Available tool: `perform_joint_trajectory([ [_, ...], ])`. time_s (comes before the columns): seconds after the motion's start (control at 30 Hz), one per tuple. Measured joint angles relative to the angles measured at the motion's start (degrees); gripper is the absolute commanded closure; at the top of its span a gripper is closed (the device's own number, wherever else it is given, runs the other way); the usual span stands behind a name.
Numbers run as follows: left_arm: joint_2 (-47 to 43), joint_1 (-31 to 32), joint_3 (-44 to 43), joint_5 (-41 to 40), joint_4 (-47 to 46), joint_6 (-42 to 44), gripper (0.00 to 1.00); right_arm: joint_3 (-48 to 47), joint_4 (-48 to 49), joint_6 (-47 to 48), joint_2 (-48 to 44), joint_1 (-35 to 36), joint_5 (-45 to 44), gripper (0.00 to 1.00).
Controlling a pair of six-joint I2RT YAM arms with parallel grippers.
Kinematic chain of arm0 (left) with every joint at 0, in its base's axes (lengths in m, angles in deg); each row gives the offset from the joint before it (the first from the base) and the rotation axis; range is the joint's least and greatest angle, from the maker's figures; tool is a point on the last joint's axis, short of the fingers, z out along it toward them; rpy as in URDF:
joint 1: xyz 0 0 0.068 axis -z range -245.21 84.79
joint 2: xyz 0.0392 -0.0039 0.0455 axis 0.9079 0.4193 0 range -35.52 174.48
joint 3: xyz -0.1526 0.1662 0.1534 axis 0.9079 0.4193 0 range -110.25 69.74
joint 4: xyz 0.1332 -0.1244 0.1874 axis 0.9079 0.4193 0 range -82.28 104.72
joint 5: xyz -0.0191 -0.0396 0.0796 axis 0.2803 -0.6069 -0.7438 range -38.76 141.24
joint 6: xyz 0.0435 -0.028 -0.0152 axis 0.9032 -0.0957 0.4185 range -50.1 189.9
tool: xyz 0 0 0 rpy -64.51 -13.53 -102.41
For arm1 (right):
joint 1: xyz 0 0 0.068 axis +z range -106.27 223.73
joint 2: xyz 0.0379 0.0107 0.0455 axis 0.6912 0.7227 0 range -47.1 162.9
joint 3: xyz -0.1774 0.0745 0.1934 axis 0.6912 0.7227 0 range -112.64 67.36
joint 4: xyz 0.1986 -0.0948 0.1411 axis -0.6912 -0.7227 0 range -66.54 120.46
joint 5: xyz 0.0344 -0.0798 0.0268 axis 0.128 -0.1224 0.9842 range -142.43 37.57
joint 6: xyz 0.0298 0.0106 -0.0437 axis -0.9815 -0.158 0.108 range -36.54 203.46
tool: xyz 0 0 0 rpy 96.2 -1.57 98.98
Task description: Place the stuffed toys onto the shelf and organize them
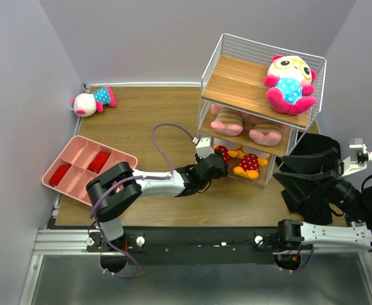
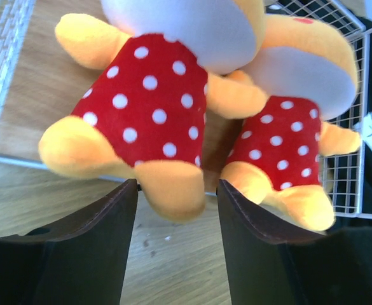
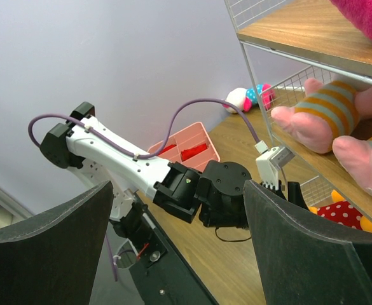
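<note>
The shelf (image 1: pixel 236 79) stands at the back right. A white-faced toy with a blue dotted belly (image 1: pixel 289 82) sits on its top board and two pink striped pigs (image 1: pixel 227 121) lie on the middle board. Two yellow toys in red dotted outfits (image 2: pixel 147 108) (image 2: pixel 281 143) rest on the bottom board (image 2: pixel 27 95). My left gripper (image 2: pixel 176 184) is open at that tier's front edge, the nearer yellow toy's foot (image 2: pixel 170 190) just between its fingertips. A second white-faced toy (image 1: pixel 91 101) lies on the table at the far left. My right gripper (image 3: pixel 179 216) hangs open and empty at the right.
A pink divided tray (image 1: pixel 84 168) holding red blocks sits on the table's left side, beside my left arm's elbow. The shelf's white wire frame (image 2: pixel 348 184) rims the bottom board. Walls close in the table on the left, back and right.
</note>
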Motion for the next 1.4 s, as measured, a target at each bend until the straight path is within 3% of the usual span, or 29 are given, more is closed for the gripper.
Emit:
perform_joint_trajectory([
  [0.27,-4.33,3.17,1.92,-4.26,4.04,-1.01,0.16,-0.02,-0.37,-0.37,0.13,0.0,-0.24,0.1],
  [0.33,-5.79,3.87,3.08,-4.83,4.24,-1.2,0.01,-0.07,-0.48,-0.37,0.39,0.0,-0.52,0.1],
  [0.57,-15.1,5.44,6.64,-6.19,11.15,-1.4,0.01,-1.73,-1.49,-0.39,2.99,-0.02,-0.66,0.1],
  [0.87,-39.08,3.5,11.58,-11.43,26.36,-2.23,0.01,-1.99,-1.38,-0.59,3.67,0.0,-0.17,0.1],
  [1.17,-42.4,-11.43,9.01,-12.98,36.96,6.78,0.01,-1.88,-1.46,-0.9,5.49,-0.02,1.11,0.1],
  [1.4,-37.55,-31.34,3.26,-6.71,37.24,11.43,0.11,1.64,-0.96,-0.79,5.2,0.0,1.66,0.1],
])
